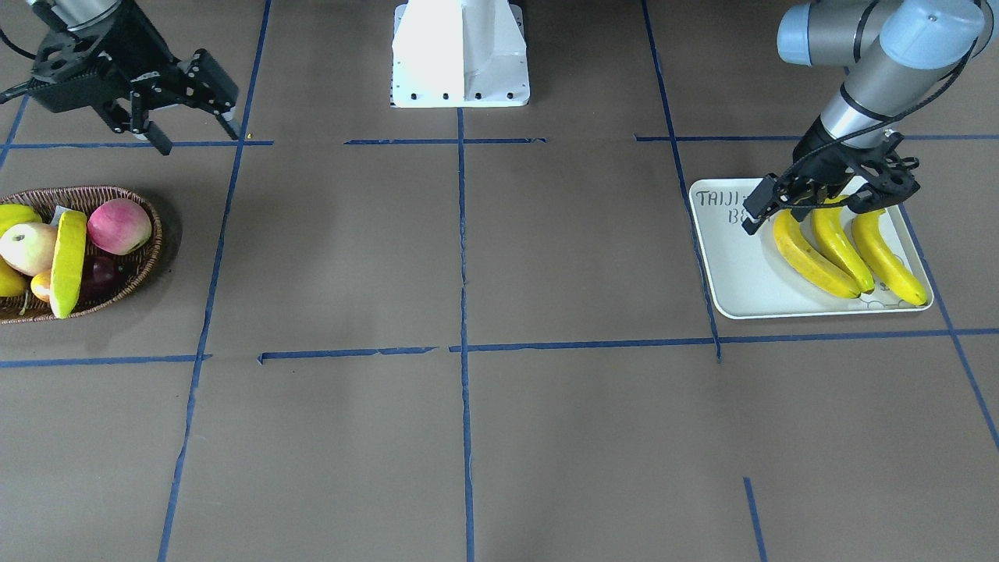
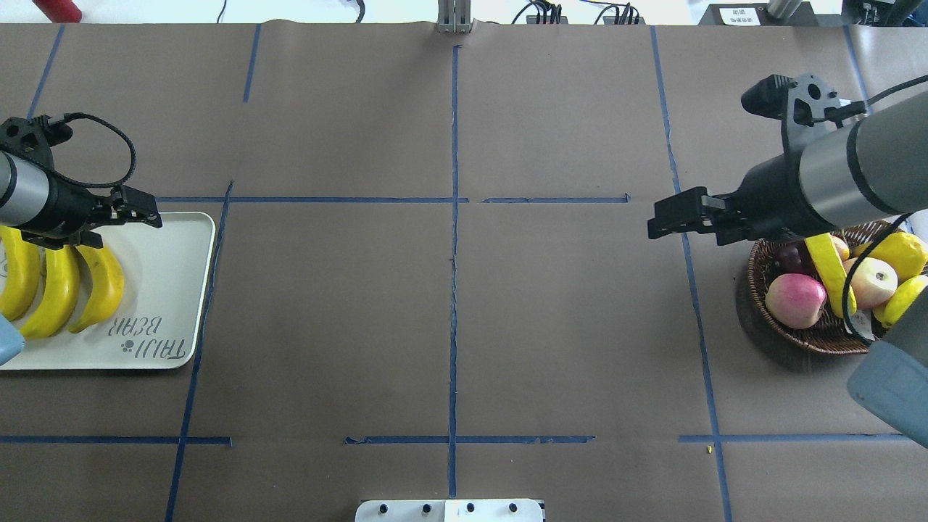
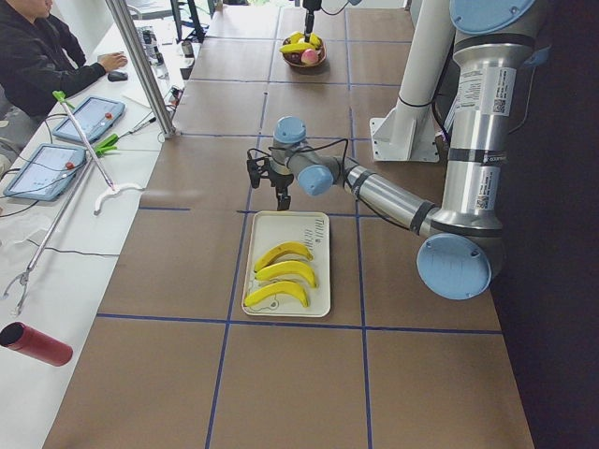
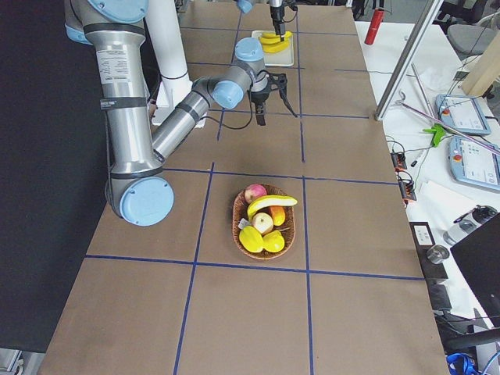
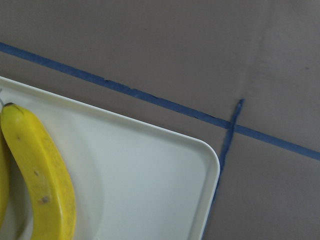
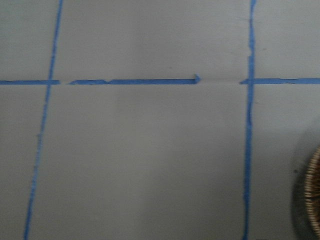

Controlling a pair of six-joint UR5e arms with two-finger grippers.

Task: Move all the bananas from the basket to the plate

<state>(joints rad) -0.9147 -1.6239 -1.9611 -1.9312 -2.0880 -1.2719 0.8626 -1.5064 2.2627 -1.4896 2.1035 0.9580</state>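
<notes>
Fingers of the left gripper (image 1: 812, 212) stand spread apart and hold nothing. They hang over the robot-side end of the white plate (image 1: 741, 273), one finger just outside the row of fruit below and the other over it. Three yellow bananas (image 1: 841, 246) lie side by side on the plate. Their upper ends sit under the spread fingers and their lengths run away from the fingertips toward the operators' side. The left wrist view shows one banana and a rounded plate corner directly beneath the fingers. Grey "TAIJI BEAR" lettering sits on the plate just beside one finger.

The right gripper (image 1: 195, 136) also has its fingers apart and empty, raised over the brown table (image 1: 546, 234) marked with blue tape lines. The wicker basket (image 1: 148, 257) sits apart from these fingertips, on the side away from the white plate. Only its rim shows at the edge of the right wrist view.

A fourth banana (image 1: 68, 261), paler with a greenish tinge, lies across the top of the basket. It rests on the other fruit there: a pink-red apple (image 1: 119, 225), a paler apple (image 1: 27, 248) and some yellow fruit (image 1: 15, 215).
</notes>
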